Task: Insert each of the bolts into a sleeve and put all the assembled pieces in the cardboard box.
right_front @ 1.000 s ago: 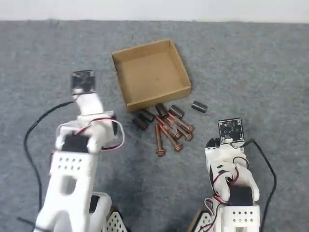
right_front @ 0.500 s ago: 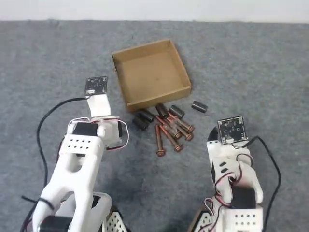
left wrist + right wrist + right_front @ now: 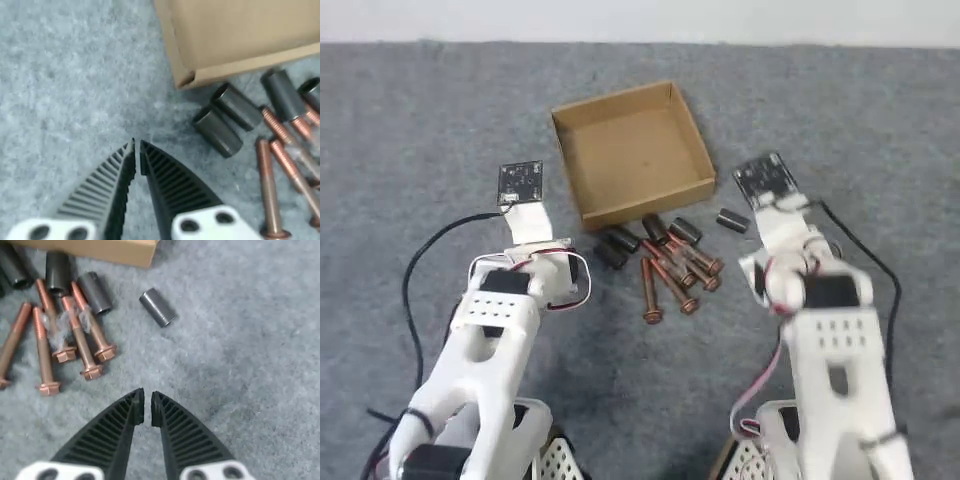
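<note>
Several copper bolts (image 3: pixel 670 277) lie in a bunch on the grey carpet just in front of the open cardboard box (image 3: pixel 582 150). Two dark sleeves (image 3: pixel 226 119) rest side by side near the box corner (image 3: pixel 186 80). Two more sleeves (image 3: pixel 59 271) touch the bolts' (image 3: pixel 75 335) threaded ends; whether bolts sit inside them I cannot tell. One lone sleeve (image 3: pixel 157 307) lies apart, a short way ahead of my right gripper (image 3: pixel 147 396), which is shut and holds nothing. My left gripper (image 3: pixel 137 145) is shut over bare carpet, short of the two sleeves.
The box (image 3: pixel 100 247) holds nothing visible. The left arm (image 3: pixel 505 295) stands left of the pile and the right arm (image 3: pixel 820 300) to its right. Grey carpet (image 3: pixel 420 110) stretches around on all sides, up to a pale wall at the far edge.
The right arm has swung forward from just right of the pile to just beside the lone sleeve. The left arm came down toward the carpet, then held almost still.
</note>
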{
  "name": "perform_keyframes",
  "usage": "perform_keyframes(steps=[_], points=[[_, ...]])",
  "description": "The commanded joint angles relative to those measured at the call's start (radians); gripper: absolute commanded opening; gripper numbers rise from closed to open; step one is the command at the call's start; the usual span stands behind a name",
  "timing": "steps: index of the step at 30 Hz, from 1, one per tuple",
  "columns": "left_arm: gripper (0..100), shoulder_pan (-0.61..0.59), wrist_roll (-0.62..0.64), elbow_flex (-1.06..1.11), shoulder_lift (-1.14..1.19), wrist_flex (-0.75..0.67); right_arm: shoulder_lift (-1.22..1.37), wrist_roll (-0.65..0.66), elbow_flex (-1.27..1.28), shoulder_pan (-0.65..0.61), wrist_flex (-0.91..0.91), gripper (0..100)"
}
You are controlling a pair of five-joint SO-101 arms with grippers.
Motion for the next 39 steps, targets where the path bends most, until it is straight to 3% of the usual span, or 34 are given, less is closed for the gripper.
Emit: perform_keyframes(steps=[1, 7, 12, 17, 28, 39], points=[[1, -0.008, 0.003, -0.004, -0.011, -0.052, 0.162, 0.084, -0.170, -0.004, 0.016, 1.3], [1, -0.009, 0.003, -0.005, -0.011, -0.054, 0.390, 0.204, -0.307, -0.007, 0.004, 15.3], [1, -0.009, 0.002, -0.007, -0.009, -0.055, 0.550, 0.384, -0.385, -0.007, -0.076, 15.8], [1, -0.009, 0.002, -0.008, -0.006, -0.055, 0.714, 0.476, -0.483, -0.008, -0.116, 15.8], [1, -0.009, 0.002, -0.004, -0.005, -0.089, 0.983, 0.526, -0.710, -0.027, -0.113, 15.8], [1, -0.009, 0.002, -0.004, -0.005, -0.089, 1.056, 0.526, -0.720, -0.082, -0.120, 15.8]])
